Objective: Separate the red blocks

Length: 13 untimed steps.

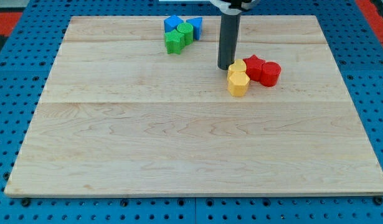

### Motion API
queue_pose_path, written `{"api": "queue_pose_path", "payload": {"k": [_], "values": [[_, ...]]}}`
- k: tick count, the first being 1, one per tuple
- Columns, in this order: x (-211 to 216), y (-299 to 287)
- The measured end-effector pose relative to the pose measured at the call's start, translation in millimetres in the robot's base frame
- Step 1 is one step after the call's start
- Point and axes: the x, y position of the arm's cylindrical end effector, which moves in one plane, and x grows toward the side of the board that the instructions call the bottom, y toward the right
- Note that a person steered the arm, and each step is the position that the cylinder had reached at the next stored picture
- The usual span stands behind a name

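Two red blocks sit touching each other at the view's upper right: a red star-shaped block (254, 66) and a red cylinder (270, 73) on its right. Two yellow blocks touch them on the left: a yellow block (238, 67) and a yellow hexagonal block (238, 83) below it. My tip (226, 67) stands just left of the upper yellow block, close to or touching it, and apart from the red blocks.
A cluster of two blue blocks (173, 23) (195, 25) and two green blocks (175, 42) (185, 32) lies near the board's top edge, left of my rod. The wooden board (179, 137) rests on a blue pegboard surface.
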Motion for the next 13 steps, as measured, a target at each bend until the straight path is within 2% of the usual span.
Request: {"api": "queue_pose_path", "payload": {"k": [1,2,3,13], "values": [[-5,-34],[-49,4],[-55,37],[-63,51]]}}
